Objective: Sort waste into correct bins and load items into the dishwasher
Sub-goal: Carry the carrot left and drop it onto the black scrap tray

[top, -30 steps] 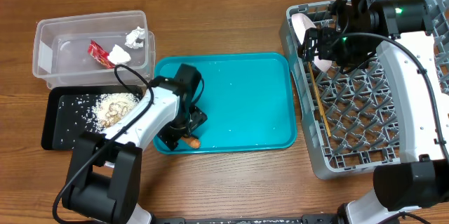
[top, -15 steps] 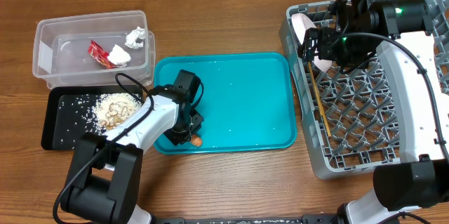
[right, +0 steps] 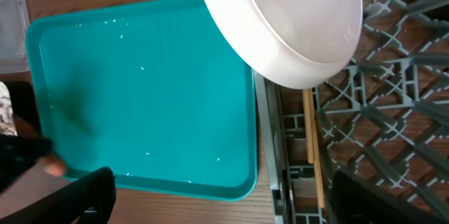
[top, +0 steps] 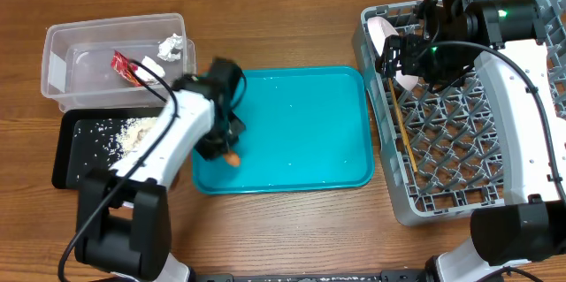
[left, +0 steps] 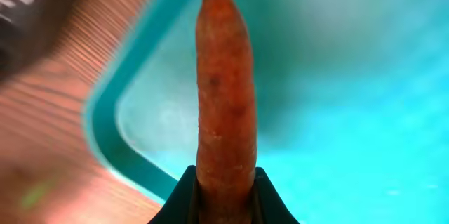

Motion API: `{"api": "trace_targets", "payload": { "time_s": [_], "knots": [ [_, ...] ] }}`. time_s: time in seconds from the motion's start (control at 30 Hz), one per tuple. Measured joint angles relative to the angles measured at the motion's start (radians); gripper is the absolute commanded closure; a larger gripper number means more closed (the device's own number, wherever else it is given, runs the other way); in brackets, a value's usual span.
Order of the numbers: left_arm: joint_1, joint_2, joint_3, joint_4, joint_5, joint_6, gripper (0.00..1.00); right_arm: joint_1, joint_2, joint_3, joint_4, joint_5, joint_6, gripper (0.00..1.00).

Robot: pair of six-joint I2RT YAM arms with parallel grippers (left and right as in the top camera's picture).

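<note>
My left gripper (top: 228, 153) is shut on a small orange carrot (top: 233, 160) (left: 224, 90) and holds it just above the left edge of the teal tray (top: 301, 123). In the left wrist view the carrot sticks straight out from between the black fingers (left: 179, 199). My right gripper (top: 395, 55) (right: 221, 178) stands open with nothing in it over the left side of the grey dish rack (top: 402, 211). A white bowl (right: 287, 20) (top: 382, 34) leans in the rack, and wooden chopsticks (top: 402, 136) (right: 310, 133) lie there too.
A clear tub (top: 62, 61) at the back left holds a red wrapper (top: 124, 67) and a white tissue (top: 170, 48). In front of it a black tray (top: 71, 154) holds pale rice scraps (top: 141, 132). A few grains dot the teal tray.
My left gripper shut on the carrot at the tray's front left corner, then lifted it back and to the left. The right arm has not moved.
</note>
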Motion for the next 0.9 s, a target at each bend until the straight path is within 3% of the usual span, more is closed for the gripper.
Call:
{"api": "trace_targets", "payload": {
  "time_s": [0.2, 0.53, 0.73, 0.9],
  "knots": [
    [0.166, 0.0, 0.12, -0.097, -0.039, 0.016, 0.96, 0.0, 0.0, 0.0, 0.0, 0.001, 0.0, 0.0],
    [0.531, 0.0, 0.127, -0.112, -0.072, 0.077, 0.96, 0.0, 0.0, 0.0, 0.001, 0.003, 0.0, 0.0],
    [0.671, 0.0, 0.087, 0.005, -0.099, 0.108, 0.96, 0.0, 0.0, 0.0, 0.0, 0.004, 0.0, 0.0],
    [0.709, 0.0, -0.019, 0.12, -0.105, 0.124, 0.96, 0.0, 0.0, 0.0, -0.002, 0.004, 0.0, 0.0]
  ]
}}
